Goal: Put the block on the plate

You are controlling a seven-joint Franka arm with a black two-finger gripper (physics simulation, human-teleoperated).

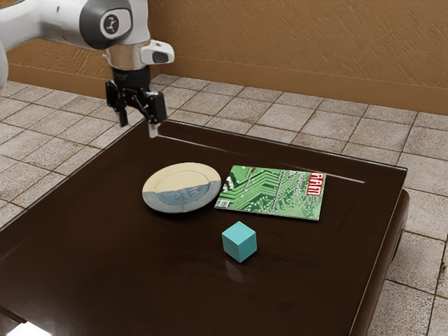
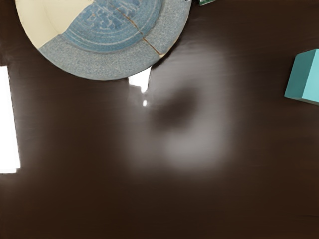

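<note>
The plate [image 1: 181,187] lies beside the magazine [image 1: 273,194], both on table [image 1: 140,266].

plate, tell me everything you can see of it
The plate is round and broad-rimmed, part cream, part mottled blue-grey, like glazed ceramic. In the wrist view a thin brown line crosses its blue part. It lies face up and empty on the dark table, right beside the magazine; whether their edges touch, I cannot tell.

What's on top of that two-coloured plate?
Nothing rests on the plate; its face shows only a cream part and a blue-grey part. The tabletop directly beneath it is covered, so I can't see what lies there.
</note>
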